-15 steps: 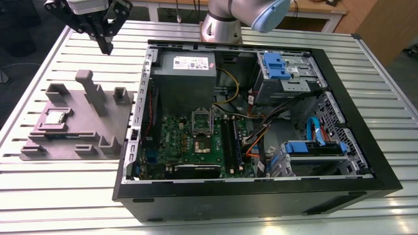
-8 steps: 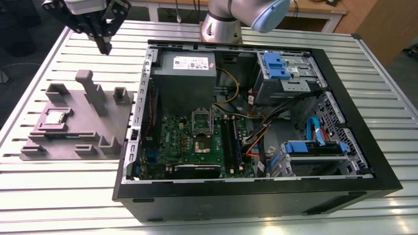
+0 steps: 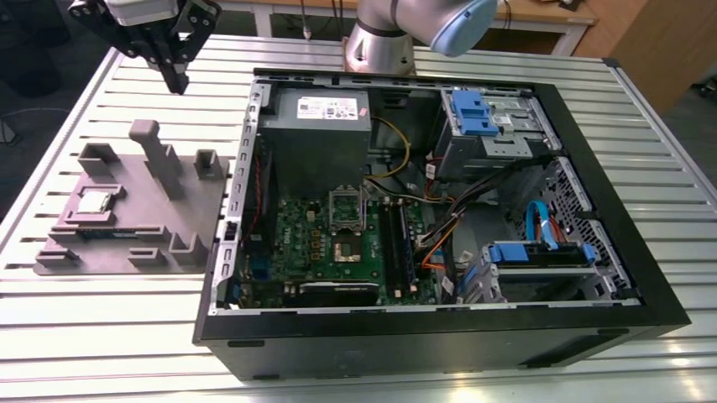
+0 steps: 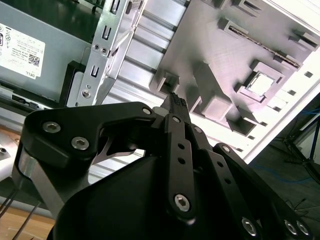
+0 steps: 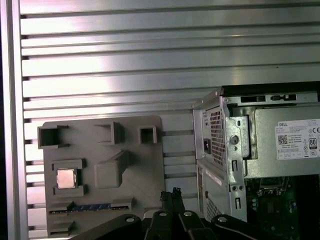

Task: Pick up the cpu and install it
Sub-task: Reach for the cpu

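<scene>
Exterior view: the cpu (image 3: pixel 96 201) sits in a square pocket of the grey holder (image 3: pixel 180 220), at nine o'clock from the open computer case (image 3: pixel 448 336), whose motherboard socket (image 3: pixel 345 245) shows here. The first wrist view looks straight down on the cpu (image 5: pixel 66 178). The claw (image 3: pixel 176 84) hangs above the slatted table (image 3: pixel 112 336), fingers pressed together, empty; the cpu lies about seven o'clock from it, well apart.

A slatted aluminium desk (image 3: pixel 112 336) carries an open black computer case (image 3: pixel 448 344). At the exterior view's left lies a grey plastic fixture (image 3: pixel 180 218).
</scene>
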You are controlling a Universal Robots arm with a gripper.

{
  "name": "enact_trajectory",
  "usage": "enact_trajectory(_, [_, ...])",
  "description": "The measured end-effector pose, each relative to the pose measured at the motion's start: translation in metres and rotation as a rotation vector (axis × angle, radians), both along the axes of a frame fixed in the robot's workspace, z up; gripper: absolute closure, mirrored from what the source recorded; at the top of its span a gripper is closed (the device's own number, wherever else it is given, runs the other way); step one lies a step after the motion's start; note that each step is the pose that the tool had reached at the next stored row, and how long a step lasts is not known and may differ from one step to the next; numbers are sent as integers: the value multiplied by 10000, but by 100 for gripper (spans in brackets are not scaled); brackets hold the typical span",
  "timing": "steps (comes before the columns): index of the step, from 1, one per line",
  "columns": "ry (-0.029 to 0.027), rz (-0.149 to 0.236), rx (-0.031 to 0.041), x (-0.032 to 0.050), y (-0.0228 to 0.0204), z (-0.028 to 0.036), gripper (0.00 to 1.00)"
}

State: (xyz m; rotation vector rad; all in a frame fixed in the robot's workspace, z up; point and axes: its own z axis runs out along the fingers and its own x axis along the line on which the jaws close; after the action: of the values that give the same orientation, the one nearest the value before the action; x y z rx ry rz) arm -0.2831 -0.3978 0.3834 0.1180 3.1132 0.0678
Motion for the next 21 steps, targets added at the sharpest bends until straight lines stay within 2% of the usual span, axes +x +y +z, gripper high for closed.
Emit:
enact_trajectory(11, [1, 0, -1, -24, 0, 0, 90])
enact_trajectory(13, [4, 0, -1, -112, 0, -11, 90])
enact_trajectory(21, [4, 0, -1, -130, 0, -11, 90])
